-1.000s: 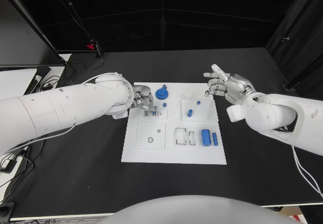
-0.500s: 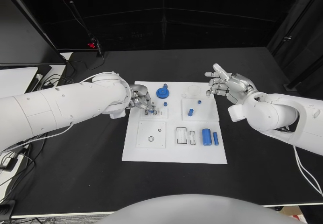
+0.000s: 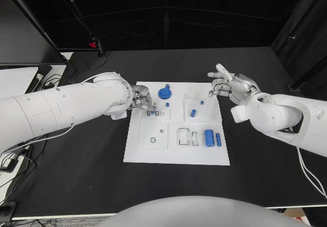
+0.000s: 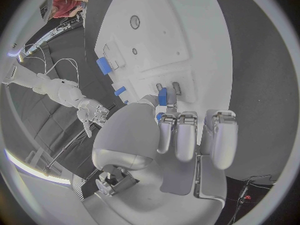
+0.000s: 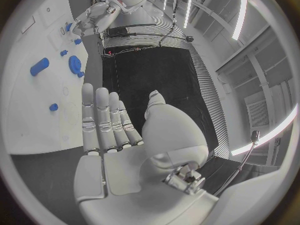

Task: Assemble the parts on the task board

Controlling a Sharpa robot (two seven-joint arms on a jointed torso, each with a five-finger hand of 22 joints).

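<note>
I log my left hand (image 3: 141, 102) pinching a small blue part (image 4: 162, 96) over the board (image 3: 176, 158)'s far-left corner, right hand (image 3: 228, 85) spread wide, empty.

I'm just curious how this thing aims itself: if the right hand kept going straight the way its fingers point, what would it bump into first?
Probably the white board, near its far edge. The right hand, open and empty, points its fingers that way; its height above the board is unclear.
</note>
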